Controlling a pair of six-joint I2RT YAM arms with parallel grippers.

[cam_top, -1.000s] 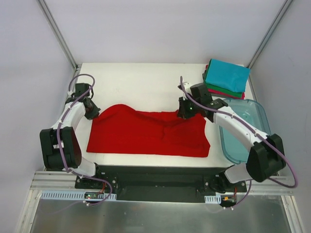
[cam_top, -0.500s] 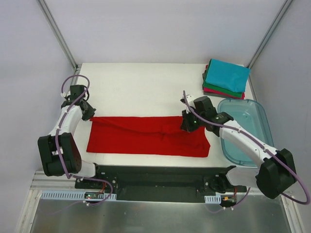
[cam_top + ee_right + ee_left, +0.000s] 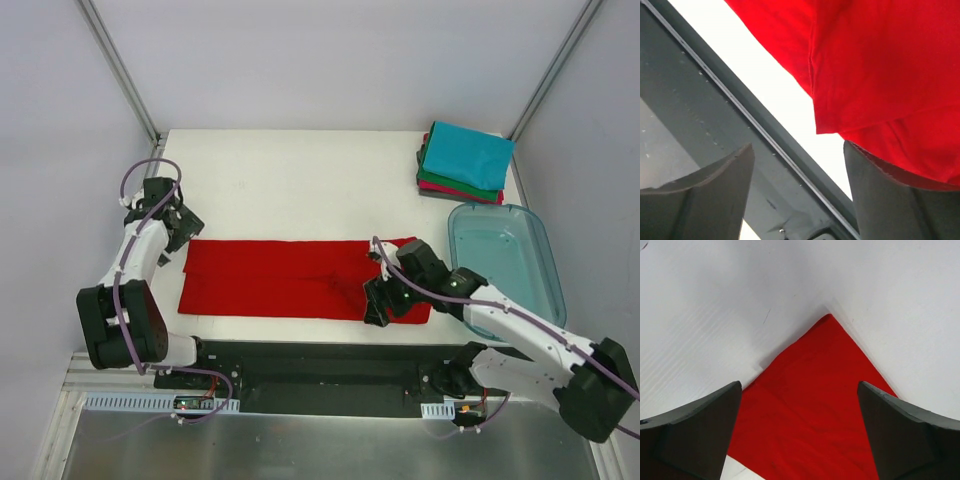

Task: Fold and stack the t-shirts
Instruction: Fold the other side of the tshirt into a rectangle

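Observation:
The bright red t-shirt (image 3: 290, 278) lies flat on the table as a long folded strip. My left gripper (image 3: 181, 226) hovers open over its far left corner. In the left wrist view that corner (image 3: 815, 400) shows between the two wide-apart fingers (image 3: 700, 430), held by neither. My right gripper (image 3: 377, 303) is open at the shirt's near right edge. In the right wrist view the red cloth (image 3: 880, 65) lies just above one finger (image 3: 890, 200), not clamped. Folded t-shirts (image 3: 465, 160), teal on top over green and crimson-pink, are stacked at the back right.
A clear bluish plastic tub (image 3: 505, 265) stands at the right edge, beside the right arm. The table's near edge and the dark base rail (image 3: 725, 125) run directly under the right gripper. Frame posts rise at both back corners.
Both grippers brought the shirt's far edge forward, folding it into a narrower strip, then opened and let go. The right gripper has since moved toward the near edge.

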